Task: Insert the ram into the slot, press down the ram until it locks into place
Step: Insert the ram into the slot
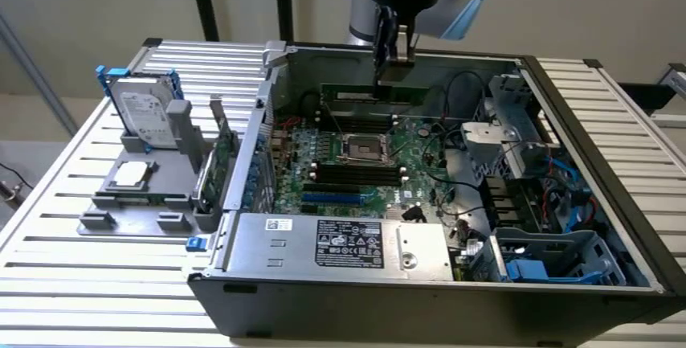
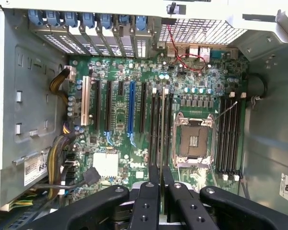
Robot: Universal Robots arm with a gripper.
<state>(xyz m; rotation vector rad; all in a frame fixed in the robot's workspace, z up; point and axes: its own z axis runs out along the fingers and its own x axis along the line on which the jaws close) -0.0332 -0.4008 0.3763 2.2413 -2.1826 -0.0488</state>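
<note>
One ram (image 1: 359, 93) hangs clamped in the claw (image 1: 394, 71) in the exterior view, and shows edge-on above the slot (image 2: 155, 129) in the wrist view; we judge it light, stiff, fragile, best held mid top edge.

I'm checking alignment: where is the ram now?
In the exterior view's upper middle, the ram hangs clamped in the gripper, just beyond the CPU socket on its far side.
</note>
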